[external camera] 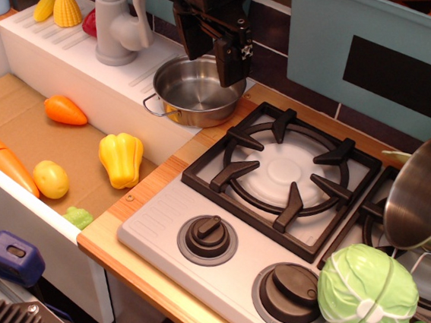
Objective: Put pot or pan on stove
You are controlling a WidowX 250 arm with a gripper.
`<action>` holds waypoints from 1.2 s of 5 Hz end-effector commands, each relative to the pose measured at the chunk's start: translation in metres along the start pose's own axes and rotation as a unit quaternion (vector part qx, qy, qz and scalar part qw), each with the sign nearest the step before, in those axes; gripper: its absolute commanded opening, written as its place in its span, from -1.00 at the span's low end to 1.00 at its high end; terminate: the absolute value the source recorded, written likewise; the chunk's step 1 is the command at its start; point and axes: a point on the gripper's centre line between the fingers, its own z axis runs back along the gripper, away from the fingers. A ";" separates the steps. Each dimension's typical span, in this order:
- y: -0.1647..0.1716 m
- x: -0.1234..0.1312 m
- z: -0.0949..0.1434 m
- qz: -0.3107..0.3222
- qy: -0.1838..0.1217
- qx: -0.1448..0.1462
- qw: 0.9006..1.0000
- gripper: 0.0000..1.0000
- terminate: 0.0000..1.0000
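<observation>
**Small pot parked beside the sink, pincer open above it**

A toy kitchen is shown: a wooden bench [170, 171] under a dark tiled wall, with a white sink basin [19, 135] sunk at the left and a light grey stove [166, 216] at the right.

Left to right, the contents can be counted. Two yellow corn pieces [59, 9] are set on the draining ledge, with something red half hidden behind one white tap [120, 24]. In the basin one orange pepper [65, 110], one carrot [2, 158], one yellow potato-like piece [50, 179], one yellow bell pepper [121, 158] and a small green scrap [79, 217] are seen. One small shiny pot [195, 92] is seated at the basin's back right corner, just beside the stove's rear left edge, one loop handle being visible on its left.

One pincer [211, 48] is lowered over the pot's far right rim. Its black fingers [233, 60] are seen apart above the pot, and no metal is gripped.

The nearest black grate [283, 176] is found to the right of and nearer the camera than the pot, so a lift and a short carry that way is judged to be called for. Two grates and three knobs [208, 239] are in view, then one cabbage [367, 292], and one larger steel pot [424, 197] over the second burner.
</observation>
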 end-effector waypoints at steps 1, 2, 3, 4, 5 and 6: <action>0.000 0.000 0.000 0.000 0.000 0.000 1.000 1.00 -1.00; 0.001 -0.003 -0.020 0.008 -0.014 -0.018 1.000 1.00 -1.00; 0.006 -0.002 -0.036 0.000 -0.028 -0.019 0.999 1.00 -1.00; 0.008 -0.006 -0.050 0.001 -0.033 -0.023 0.999 1.00 -1.00; 0.014 -0.006 -0.052 -0.007 -0.034 -0.009 0.999 1.00 -1.00; 0.026 -0.004 -0.056 -0.017 -0.034 -0.007 0.999 1.00 -1.00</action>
